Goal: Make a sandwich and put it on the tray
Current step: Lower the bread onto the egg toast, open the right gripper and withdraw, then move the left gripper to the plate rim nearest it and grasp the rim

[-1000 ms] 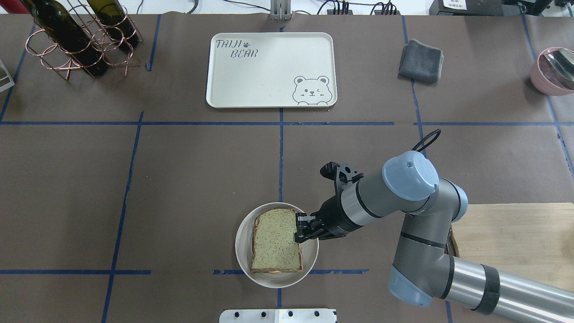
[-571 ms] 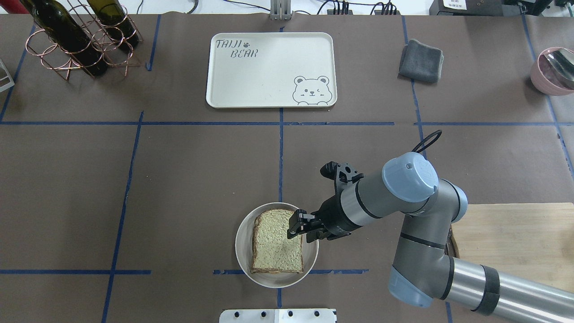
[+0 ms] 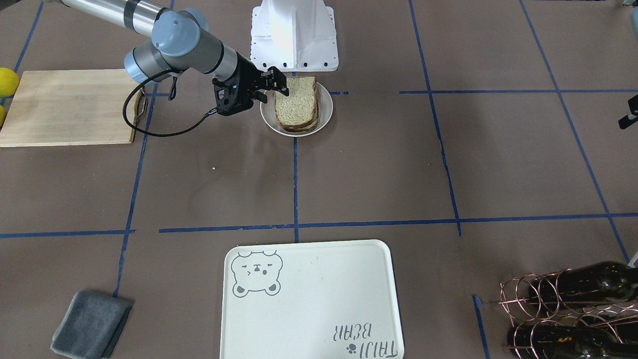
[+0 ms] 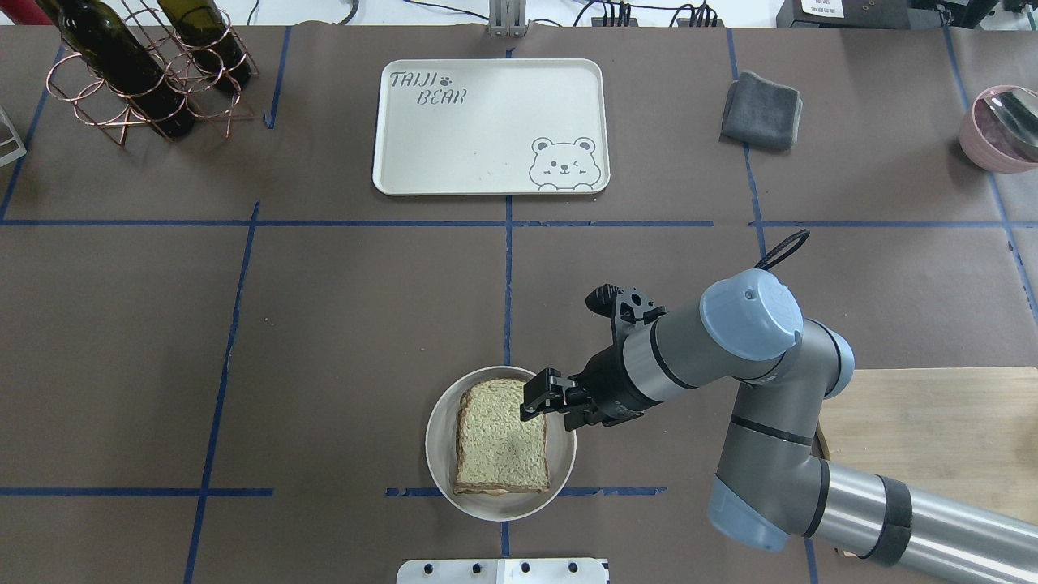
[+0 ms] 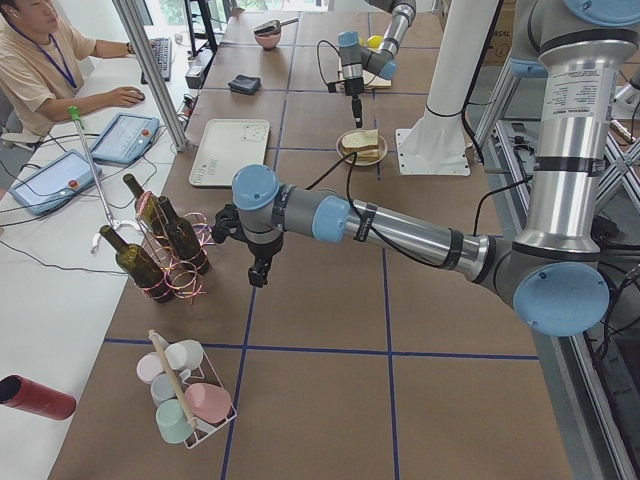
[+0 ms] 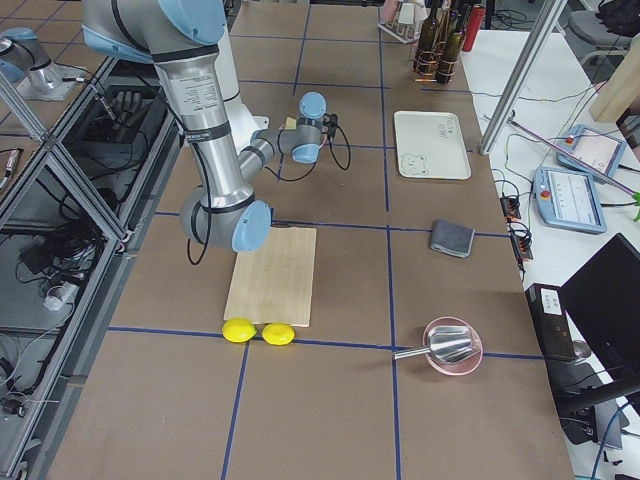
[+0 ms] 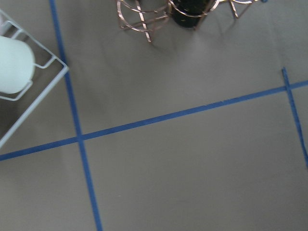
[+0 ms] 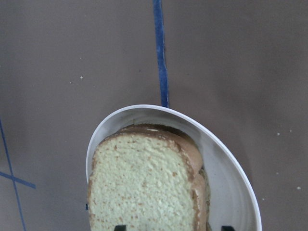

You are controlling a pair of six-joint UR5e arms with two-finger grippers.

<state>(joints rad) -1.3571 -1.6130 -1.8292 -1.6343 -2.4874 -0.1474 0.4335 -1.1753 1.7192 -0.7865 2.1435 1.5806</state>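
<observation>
Sandwich [image 4: 499, 442] on its plate [image 4: 438, 442], tray [image 4: 486, 138] at 12 o'clock

The sandwich sits on a round white plate on the brown surface [image 4: 324, 324]. The right fingers [image 4: 539, 396] hang wide apart over its 1 o'clock corner, holding nothing. The tray reads "TAIJI BEAR" by a bear face. A grey cloth [image 4: 761, 109] lies at 1 o'clock, a cutting board [image 4: 932, 422] at 3. The left fingers [image 5: 258, 272] stand wide open, holding nothing.

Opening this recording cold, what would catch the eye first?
The sandwich sits on its round plate at the robot's near edge of the table. The right gripper hangs open by its far right corner. Next comes the big cream tray with the bear face, at the far middle of the table.
</observation>
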